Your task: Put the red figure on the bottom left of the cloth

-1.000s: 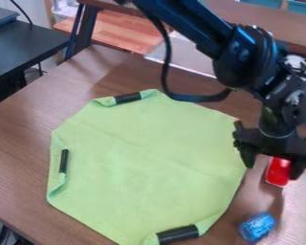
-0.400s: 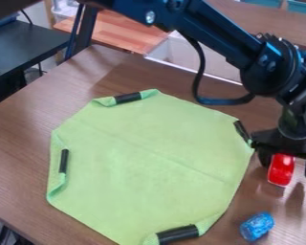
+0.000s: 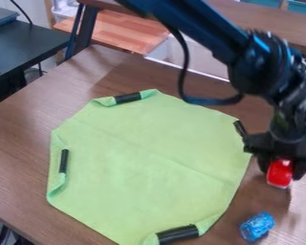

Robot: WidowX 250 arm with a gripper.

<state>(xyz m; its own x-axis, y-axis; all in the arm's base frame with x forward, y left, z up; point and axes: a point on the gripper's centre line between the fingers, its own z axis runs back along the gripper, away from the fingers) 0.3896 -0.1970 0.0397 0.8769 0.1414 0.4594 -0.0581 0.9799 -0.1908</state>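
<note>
We log a black metal two-finger gripper (image 3: 282, 173) closed on the glossy red figure (image 3: 279, 176). Green octagonal fabric cloth (image 3: 143, 162) beside.

The blurred end effector (image 3: 282, 171) partly hides the red figure (image 3: 279, 177), and the view's bottom edge crops the cloth (image 3: 143, 162).

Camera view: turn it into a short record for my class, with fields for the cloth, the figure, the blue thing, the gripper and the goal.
cloth: green cloth, spread on the table, black strips at its edges
figure: red figure, off the cloth, to its right in the picture
blue thing: small blue object, beyond the cloth's lower right edge
gripper: black gripper, at the red figure
goal: not yet met
</note>
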